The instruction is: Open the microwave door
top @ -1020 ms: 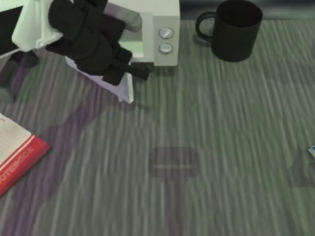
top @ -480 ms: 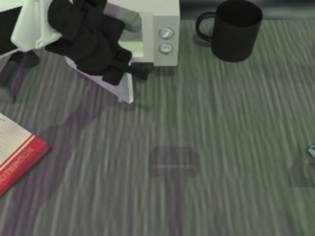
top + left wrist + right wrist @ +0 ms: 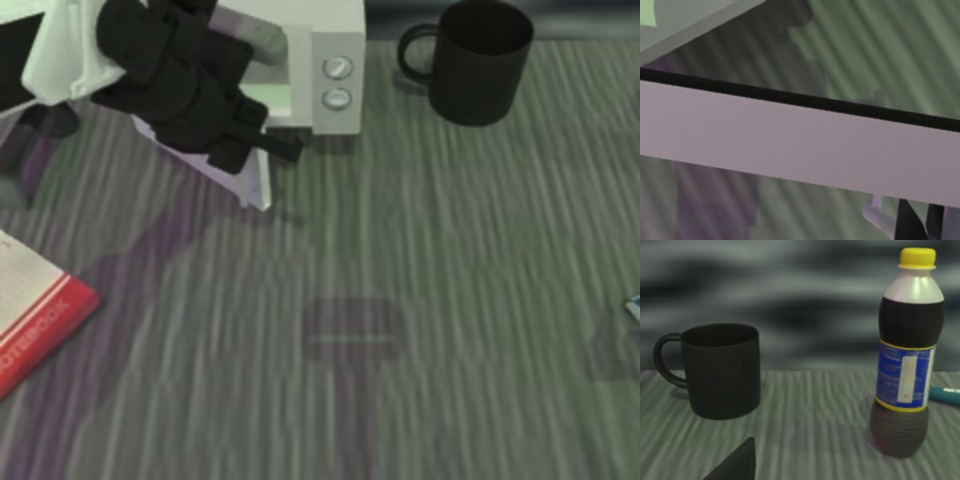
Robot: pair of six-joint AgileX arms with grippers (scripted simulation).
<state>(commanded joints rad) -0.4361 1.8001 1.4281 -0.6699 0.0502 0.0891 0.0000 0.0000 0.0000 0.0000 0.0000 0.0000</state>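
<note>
Left gripper (image 3: pixel 262 143): black, at the far left of the table, lying over the door (image 3: pixel 258 180) right in front of the microwave (image 3: pixel 315 60). Fingers point toward the knob panel. Whether they are spread or clenched on the door's edge cannot be told; in the left wrist view the door (image 3: pixel 790 142) is a pale band across the frame with a dark strip along one edge.

Microwave: white, at the far edge, left of centre. Two silver knobs (image 3: pixel 337 82) on the front panel. Door swung out toward the near side, standing at an angle to the front; pale green cavity (image 3: pixel 268 97) exposed beside the knob panel.

Right gripper: not seen from above; only a dark tip (image 3: pixel 737 465) shows in the right wrist view, state not readable.

Mug (image 3: pixel 478 60): black, upright, right of the microwave, handle toward it.

Bottle (image 3: pixel 906 355): dark drink, yellow cap, blue label, print illegible.

Book (image 3: pixel 30 315): red cover, near left edge; white letters cut off, reading "OTEBOOK".
</note>
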